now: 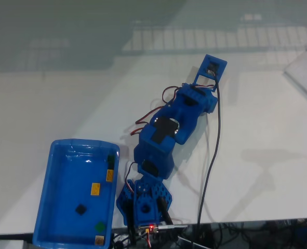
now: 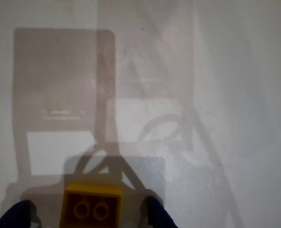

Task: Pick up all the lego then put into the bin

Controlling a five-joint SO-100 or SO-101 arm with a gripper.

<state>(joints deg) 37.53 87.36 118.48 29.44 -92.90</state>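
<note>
The bright blue bin point(image 1: 65, 176) lies at the lower left of the fixed view, next to the arm's base. Inside it are two yellow-orange bricks point(image 1: 95, 188) point(image 1: 109, 175), a black brick point(image 1: 80, 209), a dark green one point(image 1: 99, 226) and a tan piece point(image 1: 98, 239) at the near rim. The arm stretches away to the upper right, ending in my gripper point(image 1: 211, 66) over bare white table. In the wrist view, another yellow brick point(image 2: 92, 206) sits upside down between my blue fingertips point(image 2: 161, 218), with a gap on each side. My gripper point(image 2: 88, 217) is open.
A black cable point(image 1: 211, 155) runs from the wrist down to the table's front edge. A control board with a red light point(image 1: 151, 227) sits at the arm's base. A white flat object point(image 1: 305, 72) lies at the far right.
</note>
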